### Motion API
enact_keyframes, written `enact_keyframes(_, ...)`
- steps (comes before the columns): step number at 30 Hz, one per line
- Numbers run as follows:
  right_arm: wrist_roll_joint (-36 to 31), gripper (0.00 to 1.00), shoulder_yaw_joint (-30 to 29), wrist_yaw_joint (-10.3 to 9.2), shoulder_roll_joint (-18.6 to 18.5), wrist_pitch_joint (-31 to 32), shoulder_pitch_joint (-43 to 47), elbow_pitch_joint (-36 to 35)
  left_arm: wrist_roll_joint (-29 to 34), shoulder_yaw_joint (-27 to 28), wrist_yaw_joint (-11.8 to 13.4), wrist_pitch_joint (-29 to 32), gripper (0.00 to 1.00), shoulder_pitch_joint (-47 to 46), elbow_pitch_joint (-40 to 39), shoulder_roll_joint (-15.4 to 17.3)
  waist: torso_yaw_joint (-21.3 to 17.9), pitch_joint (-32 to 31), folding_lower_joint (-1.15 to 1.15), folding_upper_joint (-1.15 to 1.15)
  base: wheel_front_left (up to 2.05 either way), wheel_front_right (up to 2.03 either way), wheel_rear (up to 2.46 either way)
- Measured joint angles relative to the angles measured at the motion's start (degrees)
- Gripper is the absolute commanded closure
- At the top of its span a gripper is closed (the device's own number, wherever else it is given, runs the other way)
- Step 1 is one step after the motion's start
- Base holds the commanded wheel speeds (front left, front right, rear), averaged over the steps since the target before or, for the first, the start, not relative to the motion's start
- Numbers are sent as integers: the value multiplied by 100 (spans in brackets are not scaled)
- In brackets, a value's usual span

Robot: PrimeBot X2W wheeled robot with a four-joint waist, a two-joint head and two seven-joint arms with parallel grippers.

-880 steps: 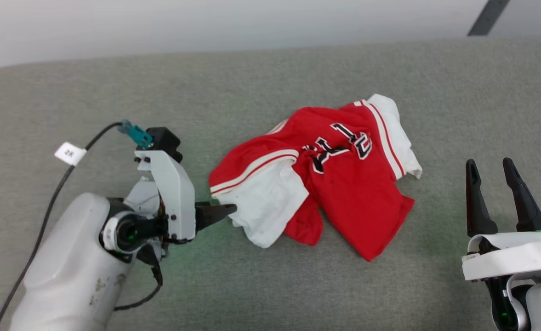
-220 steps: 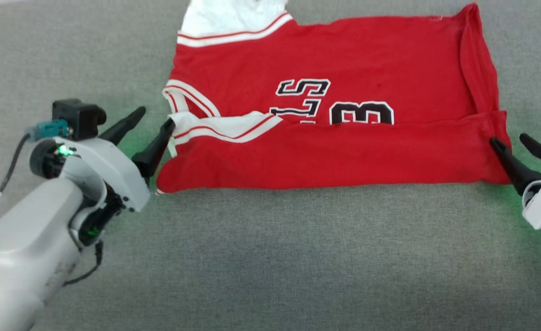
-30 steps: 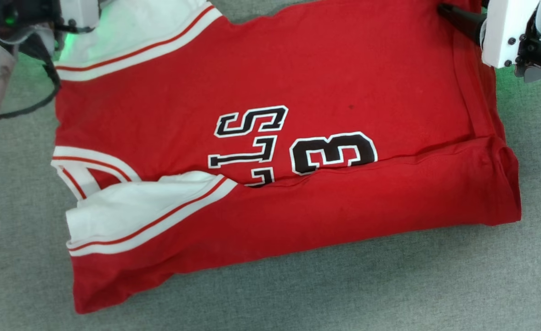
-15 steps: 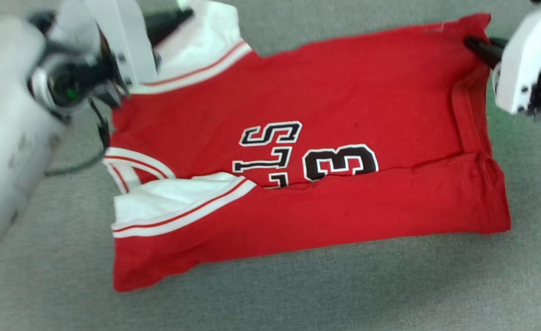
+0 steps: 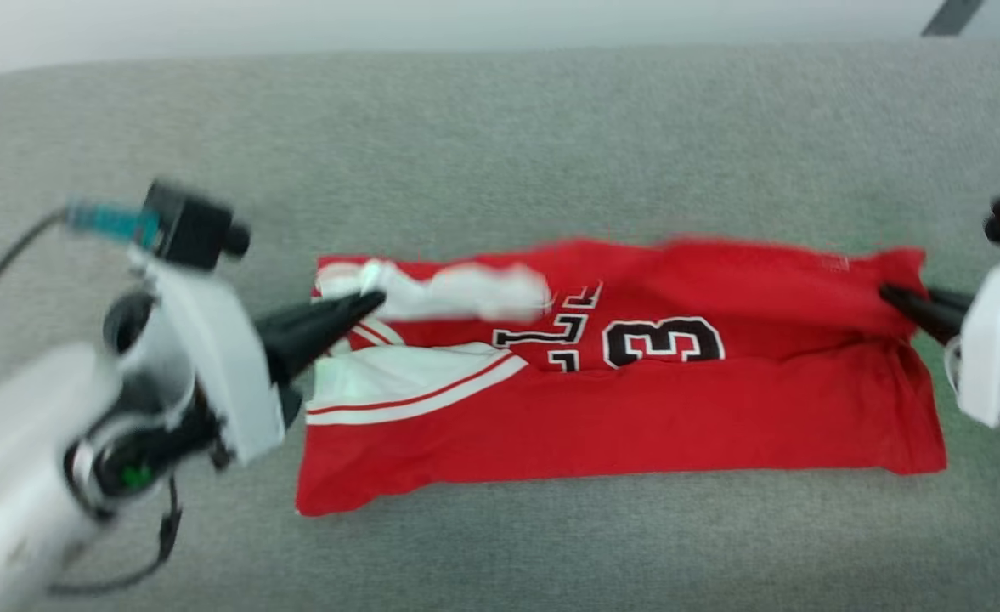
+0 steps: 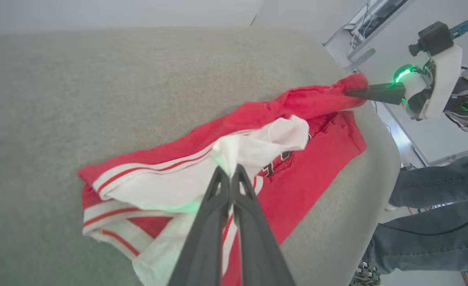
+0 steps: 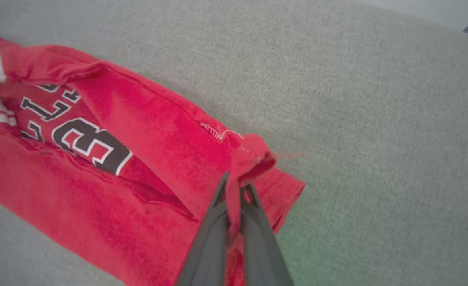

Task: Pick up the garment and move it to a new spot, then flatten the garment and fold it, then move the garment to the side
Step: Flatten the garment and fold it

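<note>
Folding looks to be the step in hand. In the head view the garment point(image 5: 618, 408) lies across the middle of the frame on the grey counter point(image 5: 500, 136). Its near long edge is doubled over up to the lettering and its far edge is raised. The left pincer point(image 5: 364, 304), centre-left, reaches in from the lower left with fingers pointing right. The right pincer point(image 5: 895, 299) enters from the right edge, pointing left. Holding both far ends probably keeps that edge taut, so it can come over as one straight line.

In the left wrist view, the left pincer point(image 6: 229, 171) is clamped on the white sleeve point(image 6: 257, 147), lifted clear of the red body. The right pincer point(image 6: 355, 93), upper right, grips the opposite end (a person's legs point(image 6: 436, 222) stand beyond the counter).

In the right wrist view, the right pincer point(image 7: 234, 180) is pinched shut on the red hem corner point(image 7: 253, 157). The cloth drapes away toward the upper left.
</note>
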Motion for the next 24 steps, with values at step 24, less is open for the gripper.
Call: enact_keyframes(24,-276,95,-835,0,341,-431,1506,198,-376,-364,0,-1414,91,1521,821,-411,250,-86,0,0,0,0,0)
